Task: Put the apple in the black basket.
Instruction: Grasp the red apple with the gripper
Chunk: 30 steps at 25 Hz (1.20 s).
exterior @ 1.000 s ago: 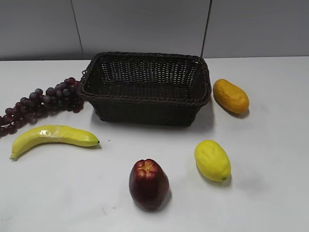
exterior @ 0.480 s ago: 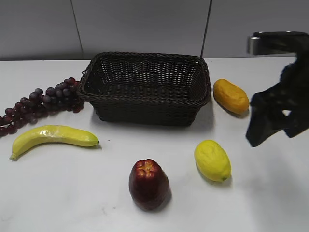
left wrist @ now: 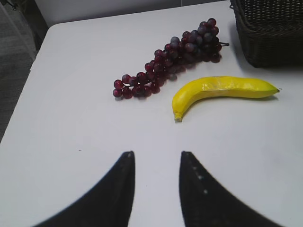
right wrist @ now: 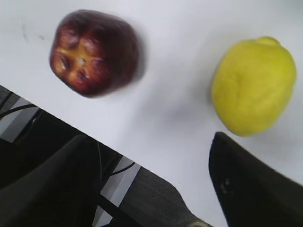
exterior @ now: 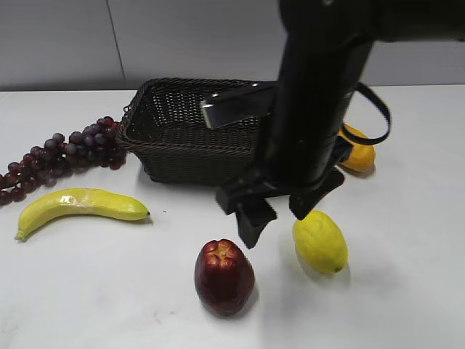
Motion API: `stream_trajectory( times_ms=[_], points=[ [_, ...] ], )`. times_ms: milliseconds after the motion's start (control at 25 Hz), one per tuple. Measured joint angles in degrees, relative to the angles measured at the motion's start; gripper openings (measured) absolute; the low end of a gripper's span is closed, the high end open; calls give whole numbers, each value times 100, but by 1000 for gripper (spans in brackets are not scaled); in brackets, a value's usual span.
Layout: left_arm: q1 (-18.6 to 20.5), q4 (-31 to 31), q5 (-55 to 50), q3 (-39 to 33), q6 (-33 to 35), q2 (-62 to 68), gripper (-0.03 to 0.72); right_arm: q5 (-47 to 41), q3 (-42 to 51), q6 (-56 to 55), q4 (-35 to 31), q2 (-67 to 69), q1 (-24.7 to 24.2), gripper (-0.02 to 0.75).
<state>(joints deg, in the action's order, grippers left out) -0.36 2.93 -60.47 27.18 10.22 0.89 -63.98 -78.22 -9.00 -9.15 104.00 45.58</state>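
Observation:
The dark red apple (exterior: 224, 276) stands on the white table near the front edge, its lobed top up. It also shows in the right wrist view (right wrist: 92, 52), blurred. The black basket (exterior: 174, 138) sits behind it with nothing visible inside; its right part is hidden by my right arm. Its corner shows in the left wrist view (left wrist: 270, 28). My right gripper (exterior: 282, 212) (right wrist: 147, 137) is open and empty, hanging above the table between the apple and the lemon, touching neither. My left gripper (left wrist: 156, 156) is open and empty over bare table, out of the exterior view.
A yellow lemon (exterior: 320, 240) (right wrist: 253, 85) lies right of the apple. An orange-yellow fruit (exterior: 361, 154) lies right of the basket, partly hidden. A banana (exterior: 80, 205) (left wrist: 222, 90) and purple grapes (exterior: 65, 153) (left wrist: 170, 61) lie left of the basket.
My right arm has swung in from the right edge to the middle, and its open gripper now hangs low between apple and lemon. The fruits and basket have not moved.

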Motion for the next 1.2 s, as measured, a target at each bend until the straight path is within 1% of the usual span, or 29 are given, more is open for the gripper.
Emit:
stream_trajectory(
  times_ms=[200, 320, 560, 760, 960, 1200],
  points=[
    [0, 0, 0, 0, 0, 0, 237, 0, -658, -391, 136, 807, 461, 592],
    [0, 0, 0, 0, 0, 0, 237, 2, -812, -562, 143, 1143, 579, 592],
    [0, 0, 0, 0, 0, 0, 237, 39, -852, -752, 264, 1418, 589, 592],
    [0, 0, 0, 0, 0, 0, 237, 374, -859, -837, 282, 1598, 589, 592],
    [0, 0, 0, 0, 0, 0, 237, 120, -934, -868, 127, 1832, 589, 566],
    [0, 0, 0, 0, 0, 0, 237, 65, -1001, -875, 122, 1862, 589, 566]
  ],
)
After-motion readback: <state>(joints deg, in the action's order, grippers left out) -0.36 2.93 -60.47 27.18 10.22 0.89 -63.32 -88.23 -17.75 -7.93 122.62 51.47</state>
